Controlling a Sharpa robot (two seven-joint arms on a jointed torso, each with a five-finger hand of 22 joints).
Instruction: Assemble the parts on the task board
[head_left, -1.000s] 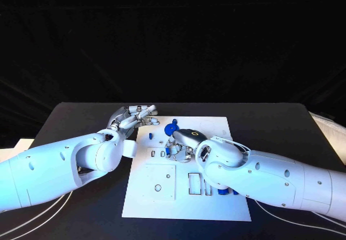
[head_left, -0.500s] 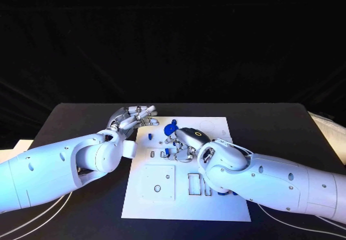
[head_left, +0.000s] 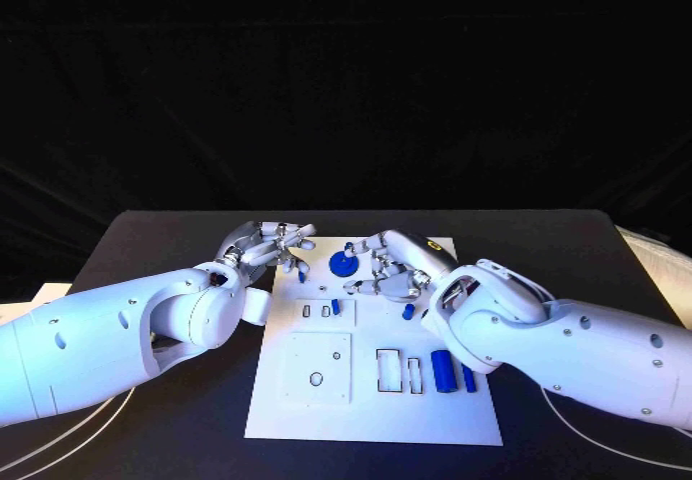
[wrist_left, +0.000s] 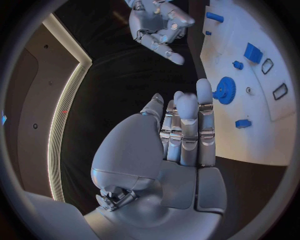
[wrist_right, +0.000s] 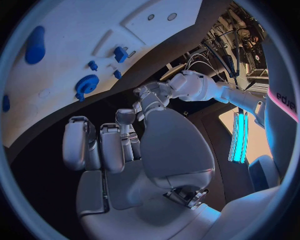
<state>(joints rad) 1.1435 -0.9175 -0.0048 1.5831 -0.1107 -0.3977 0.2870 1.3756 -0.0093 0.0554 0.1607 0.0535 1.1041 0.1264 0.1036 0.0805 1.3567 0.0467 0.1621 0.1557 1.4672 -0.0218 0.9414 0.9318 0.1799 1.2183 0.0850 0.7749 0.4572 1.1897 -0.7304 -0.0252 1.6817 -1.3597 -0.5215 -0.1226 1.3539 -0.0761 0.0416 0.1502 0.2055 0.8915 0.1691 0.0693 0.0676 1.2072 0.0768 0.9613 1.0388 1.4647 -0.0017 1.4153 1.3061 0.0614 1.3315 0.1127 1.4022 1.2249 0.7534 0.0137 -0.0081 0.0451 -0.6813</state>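
Task board (head_left: 372, 400), right hand (head_left: 392, 266) above it, fingers loosely curled, empty

Left hand (head_left: 268, 241) raised at the far end of its white arm, fingers extended close together, nothing held, right hand (head_left: 392, 264) alongside it and near, fingers partly curled, empty, both arms angling inward

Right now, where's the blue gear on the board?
In the head view the gear sits near the far edge of the board, between the left hand and the right hand.
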